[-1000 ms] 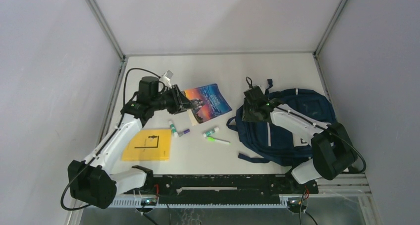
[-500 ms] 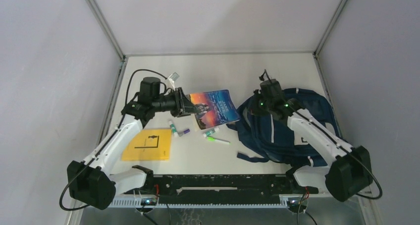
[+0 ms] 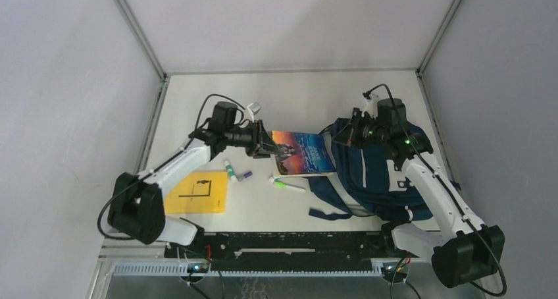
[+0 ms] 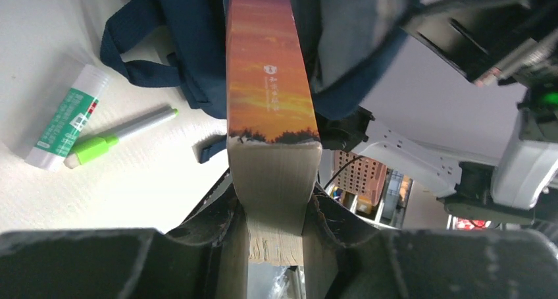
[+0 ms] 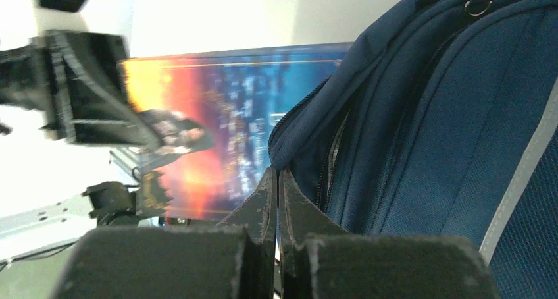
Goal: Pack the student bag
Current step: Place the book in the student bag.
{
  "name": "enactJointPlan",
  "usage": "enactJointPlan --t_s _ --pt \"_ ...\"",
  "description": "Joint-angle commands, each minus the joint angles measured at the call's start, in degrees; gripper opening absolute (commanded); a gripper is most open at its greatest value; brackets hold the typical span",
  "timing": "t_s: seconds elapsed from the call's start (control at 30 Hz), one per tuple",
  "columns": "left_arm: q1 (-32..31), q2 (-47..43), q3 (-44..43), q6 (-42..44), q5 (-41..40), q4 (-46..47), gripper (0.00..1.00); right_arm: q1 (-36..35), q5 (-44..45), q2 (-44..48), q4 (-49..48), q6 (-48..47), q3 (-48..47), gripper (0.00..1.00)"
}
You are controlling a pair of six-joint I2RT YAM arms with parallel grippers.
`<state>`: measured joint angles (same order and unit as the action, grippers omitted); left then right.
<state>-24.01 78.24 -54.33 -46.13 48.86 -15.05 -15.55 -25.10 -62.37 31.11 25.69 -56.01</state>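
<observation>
While the right gripper (image 5: 278, 180) is pinching open the student bag (image 3: 381, 174), loading is proceeding.
The left gripper (image 4: 275, 210), clamping the book (image 4: 266, 81), is needing a straight push inward.

On my feed the white desk (image 3: 289, 95) carries the student bag (image 3: 378, 180), slumped at 3 o'clock, and a yellow booklet (image 3: 195, 193) lying flat at 8 o'clock. Near the centre I see a glue stick (image 3: 229, 170), with a purple-capped marker (image 3: 245, 176) just beside it. A green-capped marker (image 3: 288, 186) lies toward 6 o'clock.
</observation>
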Motion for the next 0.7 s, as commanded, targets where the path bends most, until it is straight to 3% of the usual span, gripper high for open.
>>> enactJointPlan --t_s 0.0,0.17,0.47,0.67 --pt "-3.0 3.0 -6.5 -5.4 5.6 13.1 0.0 1.6 -10.8 2.3 -7.1 1.4 -2.9 0.0" --pt "-9.4 9.4 -10.1 -11.9 3.9 22.3 0.0 1.7 -14.7 2.0 -10.1 3.2 -2.9 0.0" --pt "-15.6 24.1 -11.5 -34.5 1.2 59.8 0.0 1.7 -17.5 1.4 -13.1 5.9 -2.8 0.0" --pt "-16.9 36.1 -18.0 -40.8 0.9 70.1 0.0 1.6 -18.2 1.0 -14.1 6.8 -2.9 0.0"
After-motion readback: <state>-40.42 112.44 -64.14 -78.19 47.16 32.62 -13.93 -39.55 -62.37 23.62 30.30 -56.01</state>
